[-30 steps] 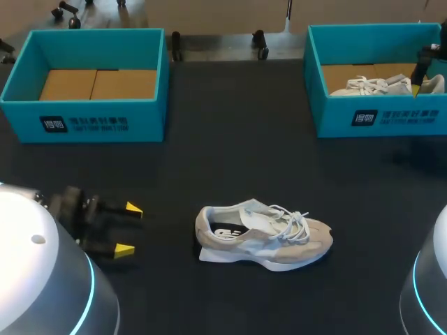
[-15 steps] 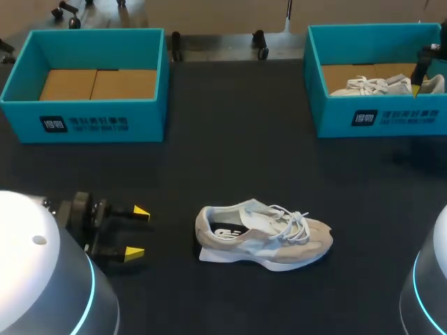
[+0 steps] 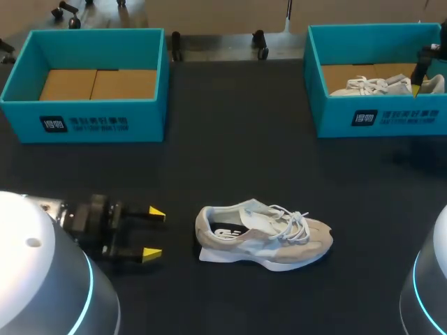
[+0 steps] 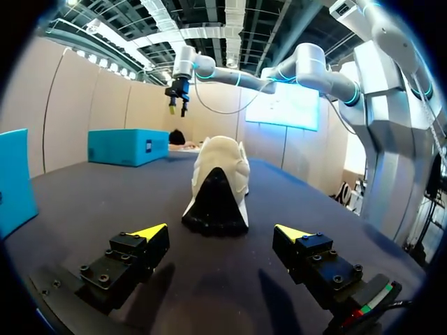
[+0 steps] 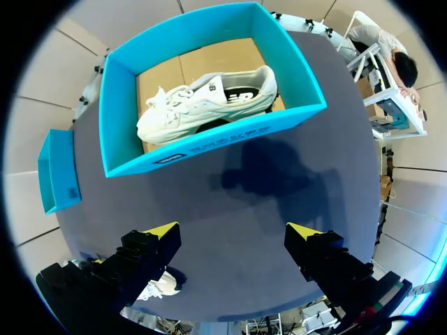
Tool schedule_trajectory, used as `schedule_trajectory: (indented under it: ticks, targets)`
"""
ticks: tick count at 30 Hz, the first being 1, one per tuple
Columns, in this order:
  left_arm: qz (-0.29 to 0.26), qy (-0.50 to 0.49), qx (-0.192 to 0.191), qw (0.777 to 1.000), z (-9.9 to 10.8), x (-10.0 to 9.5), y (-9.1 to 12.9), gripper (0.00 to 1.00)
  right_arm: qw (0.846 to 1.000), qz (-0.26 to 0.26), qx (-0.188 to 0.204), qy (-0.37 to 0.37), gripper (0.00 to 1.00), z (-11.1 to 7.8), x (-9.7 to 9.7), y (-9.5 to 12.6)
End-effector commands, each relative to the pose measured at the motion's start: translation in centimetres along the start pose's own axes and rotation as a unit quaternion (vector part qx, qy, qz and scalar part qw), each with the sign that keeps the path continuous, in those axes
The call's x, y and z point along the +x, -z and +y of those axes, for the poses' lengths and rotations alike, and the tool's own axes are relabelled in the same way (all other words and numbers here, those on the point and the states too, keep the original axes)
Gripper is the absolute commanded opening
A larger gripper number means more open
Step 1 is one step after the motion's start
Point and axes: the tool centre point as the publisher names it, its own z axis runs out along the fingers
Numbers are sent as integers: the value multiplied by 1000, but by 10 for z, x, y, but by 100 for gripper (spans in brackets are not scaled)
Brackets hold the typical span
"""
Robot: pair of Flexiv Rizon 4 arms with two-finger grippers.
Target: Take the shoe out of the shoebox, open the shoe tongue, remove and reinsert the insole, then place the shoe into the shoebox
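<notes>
A beige sneaker with white laces lies on its sole in the middle of the black table, toe to the right. My left gripper stands open just left of its heel, low over the table. In the left wrist view the heel is straight ahead of the open fingers, apart from them. My right gripper hangs open high above the table, just in front of the right teal shoebox. That box holds a second, white sneaker. The left teal shoebox holds no shoe.
Both shoeboxes stand at the back of the table, left and right, with bare black tabletop between them. My arms' grey bases fill the near corners of the head view.
My left gripper has slid right along the table toward the sneaker's heel, still open. The sneaker and the right arm have not moved.
</notes>
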Motion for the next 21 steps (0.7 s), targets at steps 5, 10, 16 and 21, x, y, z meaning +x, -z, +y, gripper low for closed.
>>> schedule_trajectory:
  ticks: [5, 10, 16, 21]
  targets:
    - [-8, 2, 12, 1000, -2, -2, -26, 100, 1000, 0, -1, -1, 100, -1, 0, 0]
    - [-8, 2, 12, 1000, -2, -2, -26, 100, 1000, 0, -1, -1, 100, -1, 0, 0]
    - [-8, 2, 12, 1000, -2, -2, -26, 100, 1000, 0, -1, -1, 100, -1, 0, 0]
    - [-3, -5, 16, 1000, -1, -3, -35, 100, 1000, 0, -1, -1, 100, -1, 0, 0]
